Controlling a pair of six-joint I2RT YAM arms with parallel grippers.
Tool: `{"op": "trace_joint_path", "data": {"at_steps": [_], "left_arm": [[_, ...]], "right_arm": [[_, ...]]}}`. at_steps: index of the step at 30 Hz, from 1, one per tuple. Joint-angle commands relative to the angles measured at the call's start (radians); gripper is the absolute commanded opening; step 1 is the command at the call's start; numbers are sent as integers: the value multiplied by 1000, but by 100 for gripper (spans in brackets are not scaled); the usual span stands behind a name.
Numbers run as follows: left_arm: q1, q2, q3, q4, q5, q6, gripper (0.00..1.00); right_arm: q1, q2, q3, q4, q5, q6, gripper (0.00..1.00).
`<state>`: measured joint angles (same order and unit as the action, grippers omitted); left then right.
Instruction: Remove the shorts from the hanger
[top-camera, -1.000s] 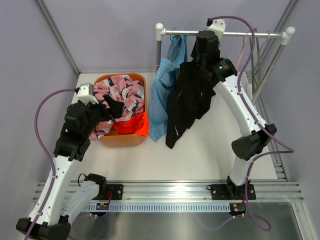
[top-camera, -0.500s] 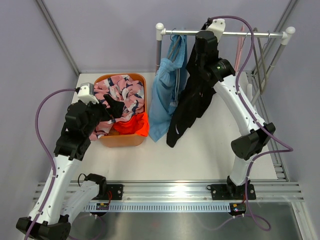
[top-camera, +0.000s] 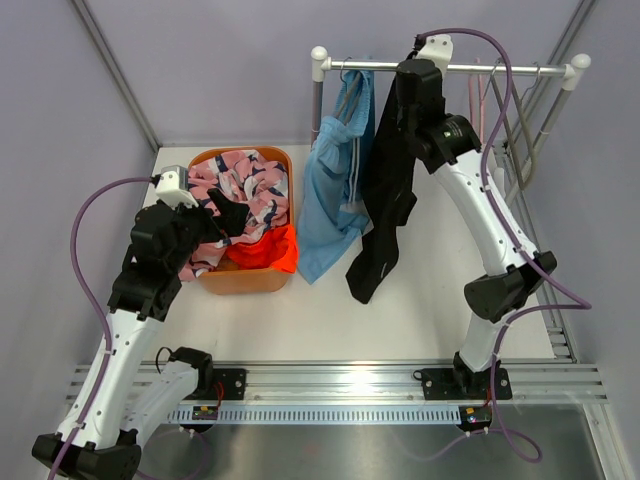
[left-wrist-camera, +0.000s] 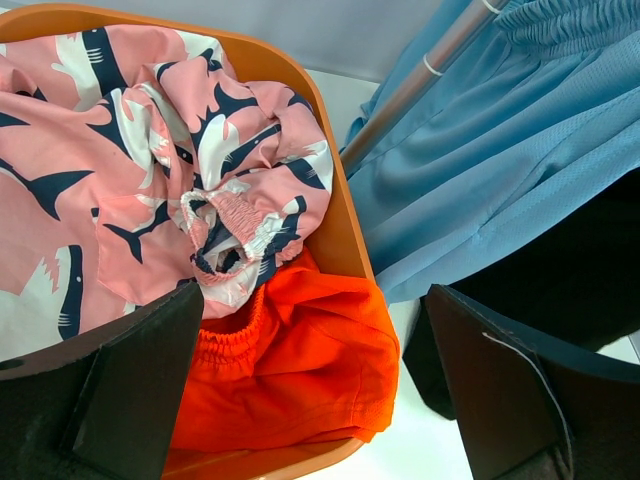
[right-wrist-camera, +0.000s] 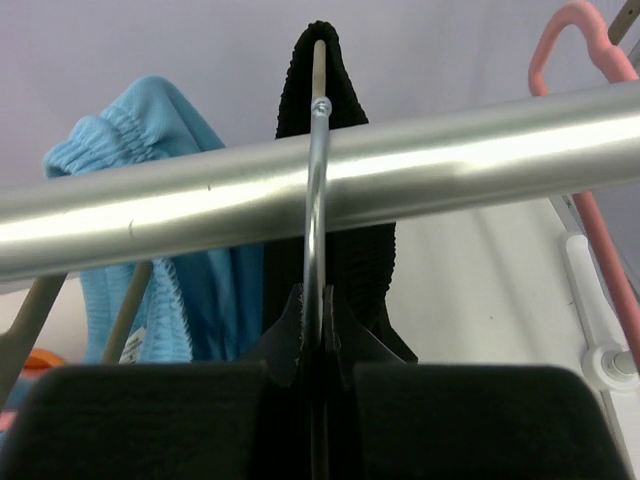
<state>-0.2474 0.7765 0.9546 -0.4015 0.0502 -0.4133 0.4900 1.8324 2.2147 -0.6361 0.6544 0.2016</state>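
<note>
My right gripper (top-camera: 414, 78) is up at the rail (top-camera: 490, 68), shut on the wire hook of a hanger (right-wrist-camera: 316, 170). In the right wrist view its fingers (right-wrist-camera: 318, 330) pinch the wire just below the rail (right-wrist-camera: 450, 150). The black shorts (top-camera: 386, 200) hang from that hanger, their waistband (right-wrist-camera: 345, 70) showing behind the rail. The light blue shorts (top-camera: 335, 185) hang on the rail to their left. The pink patterned shorts (top-camera: 245, 185) and orange shorts (top-camera: 272, 250) lie in the orange basket (top-camera: 240, 283). My left gripper (left-wrist-camera: 315, 385) is open and empty above the orange shorts (left-wrist-camera: 290, 370).
The rack's grey corner posts (top-camera: 319, 56) stand at the back. Empty hangers, one pink (right-wrist-camera: 590, 200) and others grey (top-camera: 512, 115), hang at the right end of the rail. The wall panels close in left and right.
My right gripper has moved up and a little right along the rail with the hanger. The black shorts swung right and now hang straighter and lower. The left arm has not moved.
</note>
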Motion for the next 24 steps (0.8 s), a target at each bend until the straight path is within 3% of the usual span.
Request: {"op": "trace_joint_path", "data": {"at_steps": [1,7,15,21,24], "left_arm": [[-6,6,-4,46,17,24,99],[-9,7,-2,49,20,30,99],[-10,26,15,46,56,48,99],[-38,35,68,59,149,76,99],[-122,53,127,35,108,103,99]], "right_arm": [[7,-114,68,-45,-51,-16,0],[7,-226,-24,-17,-85,-25,0],[7,-274,-16,-145,-159,-1,0],[7,-399,-186,-203,-280,50,0],[9,-490,-300,-206,-329,71,0]]}}
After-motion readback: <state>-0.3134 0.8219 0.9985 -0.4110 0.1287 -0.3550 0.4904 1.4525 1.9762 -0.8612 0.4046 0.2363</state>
